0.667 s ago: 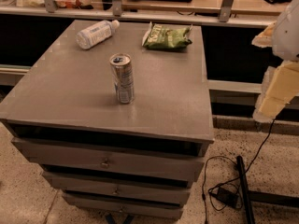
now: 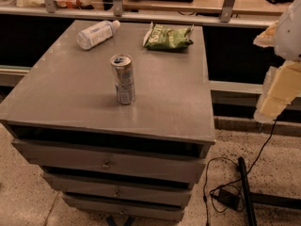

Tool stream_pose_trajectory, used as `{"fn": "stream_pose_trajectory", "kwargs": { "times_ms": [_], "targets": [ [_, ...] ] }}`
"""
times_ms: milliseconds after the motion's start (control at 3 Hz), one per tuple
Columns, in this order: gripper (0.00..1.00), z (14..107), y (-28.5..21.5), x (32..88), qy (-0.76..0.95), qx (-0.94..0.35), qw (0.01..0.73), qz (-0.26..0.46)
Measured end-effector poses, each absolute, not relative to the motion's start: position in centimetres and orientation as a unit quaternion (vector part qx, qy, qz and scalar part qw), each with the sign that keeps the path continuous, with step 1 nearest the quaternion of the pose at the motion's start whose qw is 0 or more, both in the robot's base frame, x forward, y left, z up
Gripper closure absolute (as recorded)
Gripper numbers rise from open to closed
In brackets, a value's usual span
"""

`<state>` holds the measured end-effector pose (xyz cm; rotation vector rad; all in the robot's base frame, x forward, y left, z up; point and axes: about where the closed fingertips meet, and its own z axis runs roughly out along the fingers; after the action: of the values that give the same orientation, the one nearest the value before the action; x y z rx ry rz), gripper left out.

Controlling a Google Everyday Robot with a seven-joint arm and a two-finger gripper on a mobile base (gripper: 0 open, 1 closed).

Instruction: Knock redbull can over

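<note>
Approach was the step in hand, by my judgement: the gripper [image 2: 275, 95] hung off the table's right side, well apart from the redbull can [image 2: 123, 79]; it was open. A sideways push high on the can's wall looked best, since a low shove would likely only slide it across the smooth grey table [image 2: 56, 102]. The can stood upright near the table's middle, slim, silver and blue, its top shiny. Beyond it, near the far edge, lay a plastic bottle [image 2: 96, 33] and a green snack bag [image 2: 168, 37], both worth avoiding.
</note>
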<state>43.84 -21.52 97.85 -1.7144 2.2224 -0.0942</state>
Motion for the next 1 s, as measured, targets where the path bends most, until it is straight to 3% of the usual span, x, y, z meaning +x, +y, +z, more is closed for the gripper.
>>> {"fn": "stream_pose_trajectory", "kwargs": {
  "times_ms": [333, 667, 1000],
  "targets": [
    [0.00, 97.8, -20.7, 44.0, 0.778, -0.597, 0.195, -0.009],
    [0.00, 96.0, -19.4, 45.0, 0.768, -0.576, 0.275, 0.052],
    [0.00, 95.1, -14.2, 47.5, 0.726, -0.553, 0.386, 0.138]
  ]
}}
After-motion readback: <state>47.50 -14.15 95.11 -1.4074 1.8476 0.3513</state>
